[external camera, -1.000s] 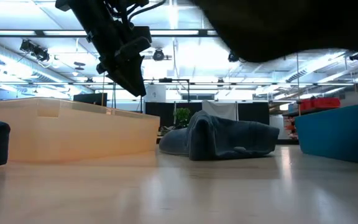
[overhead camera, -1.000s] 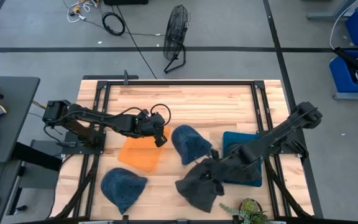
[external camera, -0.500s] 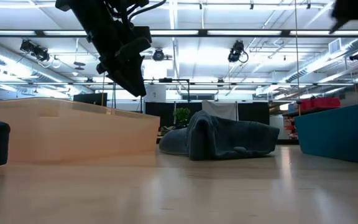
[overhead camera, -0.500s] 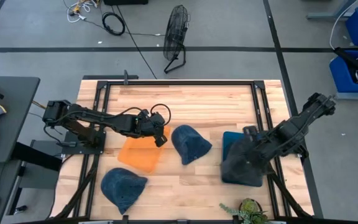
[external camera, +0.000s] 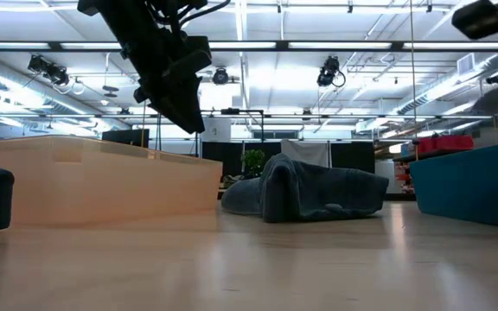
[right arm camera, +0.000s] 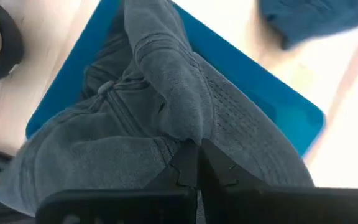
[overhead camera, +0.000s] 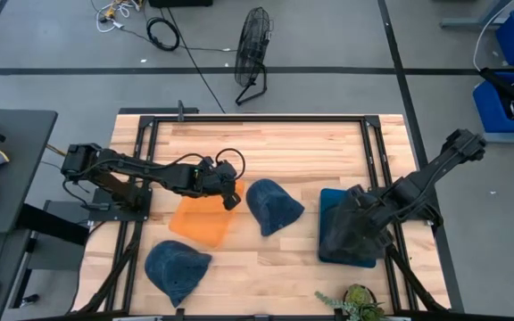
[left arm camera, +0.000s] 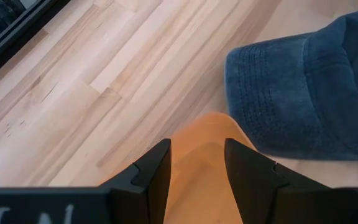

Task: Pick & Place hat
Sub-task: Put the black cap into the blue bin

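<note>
Hat (overhead camera: 353,234) under handling is dark grey and hangs over the blue bin (overhead camera: 330,203) at the 4 o'clock side of the table (overhead camera: 284,147) in the high view. The right tool (right arm camera: 197,167) has its fingers pinched together on a fold of this grey hat; in the right wrist view the cloth drapes across the bin's interior, with the bin's blue rim showing on both sides. A potted plant (overhead camera: 355,303) stands just beside the bin, toward 6 o'clock.

The left tool (overhead camera: 228,192) hovers above the far edge of the orange bin (overhead camera: 202,223), which sits left of the table's centre. Its fingers (left arm camera: 151,171) are spread apart and hold nothing; the left wrist view shows orange surface between them.

A blue hat (overhead camera: 272,206) lies at the table's centre, between the two bins and just beside the orange one. In the low view it rests slumped on the boards (external camera: 305,190). A second blue hat (overhead camera: 175,270) lies near 7 o'clock, close to the table's front edge.

A floor fan (overhead camera: 252,49) stands beyond the table at 12 o'clock.
</note>
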Available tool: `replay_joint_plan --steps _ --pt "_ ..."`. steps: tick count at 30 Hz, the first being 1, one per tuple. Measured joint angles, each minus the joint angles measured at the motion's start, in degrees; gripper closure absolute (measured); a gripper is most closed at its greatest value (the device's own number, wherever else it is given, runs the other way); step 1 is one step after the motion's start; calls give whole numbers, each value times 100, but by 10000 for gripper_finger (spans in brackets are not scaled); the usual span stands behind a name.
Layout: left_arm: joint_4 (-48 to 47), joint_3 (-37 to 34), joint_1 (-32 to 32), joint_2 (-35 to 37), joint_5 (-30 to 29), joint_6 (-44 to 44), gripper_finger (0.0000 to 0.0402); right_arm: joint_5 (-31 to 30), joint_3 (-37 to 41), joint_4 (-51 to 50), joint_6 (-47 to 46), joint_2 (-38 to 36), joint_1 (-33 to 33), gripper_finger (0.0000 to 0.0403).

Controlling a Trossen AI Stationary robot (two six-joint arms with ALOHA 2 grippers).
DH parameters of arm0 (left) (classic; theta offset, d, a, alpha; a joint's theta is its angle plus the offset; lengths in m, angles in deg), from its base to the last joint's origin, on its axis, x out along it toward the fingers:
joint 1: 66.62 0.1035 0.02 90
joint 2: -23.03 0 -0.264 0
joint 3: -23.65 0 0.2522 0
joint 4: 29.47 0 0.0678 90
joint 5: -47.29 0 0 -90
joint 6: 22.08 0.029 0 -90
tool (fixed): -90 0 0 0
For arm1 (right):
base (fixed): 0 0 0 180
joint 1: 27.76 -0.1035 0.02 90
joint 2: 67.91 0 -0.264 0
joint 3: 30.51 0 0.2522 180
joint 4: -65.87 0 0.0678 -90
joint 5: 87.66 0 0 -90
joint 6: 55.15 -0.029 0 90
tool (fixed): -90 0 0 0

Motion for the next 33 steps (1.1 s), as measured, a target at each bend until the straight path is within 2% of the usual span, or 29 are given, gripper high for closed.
replay_joint_plan --steps 8,14,22,27,33 --pt "3 0 2 0 -207 0 248 308 724 1441 839 -103 4 401" --pt "3 0 2 0 -352 1 248 291 1271 1913 869 -108 7 400" --pt "2 0 2 0 -451 16 248 108 1171 1931 821 -97 243 376" --pt "3 0 2 0 -451 15 248 -372 1130 1895 307 -97 417 360" --pt "1 0 2 0 -451 13 248 -206 1128 1763 -169 -97 613 349"
